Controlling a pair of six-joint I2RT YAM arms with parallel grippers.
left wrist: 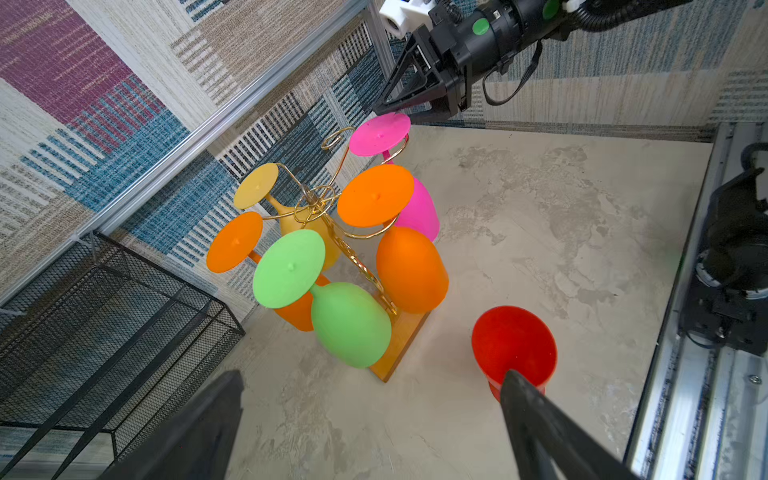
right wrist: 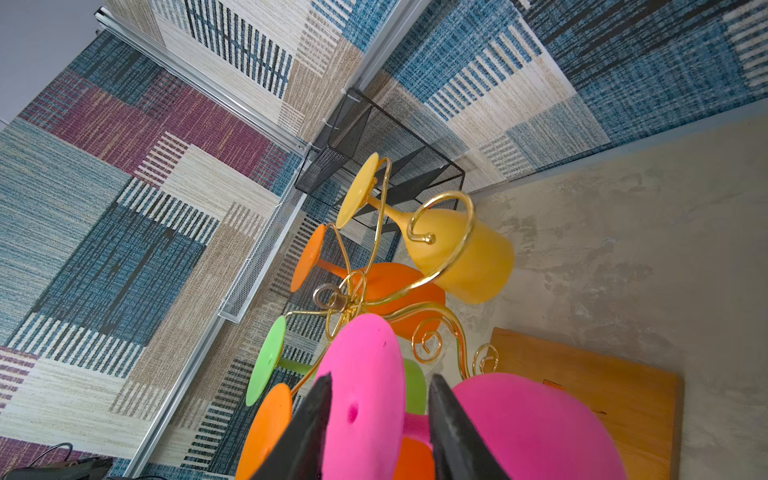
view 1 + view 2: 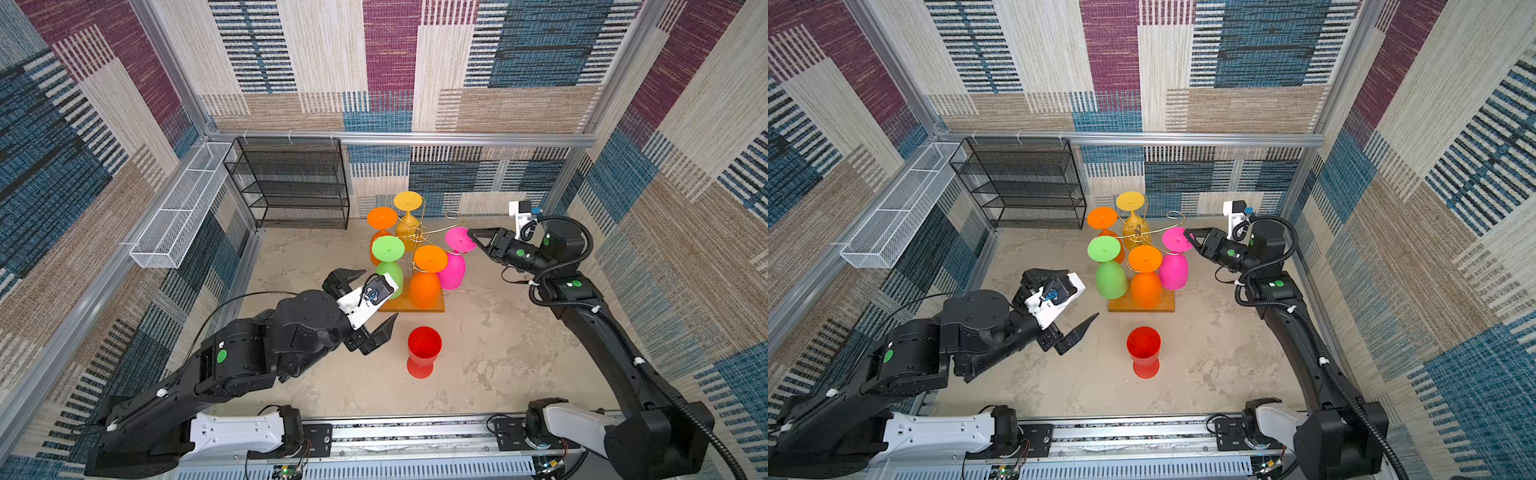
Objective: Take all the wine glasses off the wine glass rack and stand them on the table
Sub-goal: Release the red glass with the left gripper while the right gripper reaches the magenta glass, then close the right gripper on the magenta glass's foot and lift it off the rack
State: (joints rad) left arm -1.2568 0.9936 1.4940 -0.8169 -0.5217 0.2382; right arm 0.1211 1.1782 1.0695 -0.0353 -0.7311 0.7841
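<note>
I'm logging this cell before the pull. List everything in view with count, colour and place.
gold wire wine glass rack: one, gold on a wooden base, mid-table near the back.
pink wine glass: one, pink, hanging upside down, rack's right side.
orange wine glasses: two, orange, hanging, front and back left.
green wine glass: one, green, hanging, front left.
yellow wine glass: one, yellow, hanging, back.
red wine glass: one, red, upright on the table before the rack.
black mesh shelf unit: one, black, back wall.
white mesh basket: one, white, left wall.
table: one, mottled beige.
left end effector: black, open, empty, front left of the rack.
right end effector: black, fingers either side of the pink glass's foot; grip unclear.
</note>
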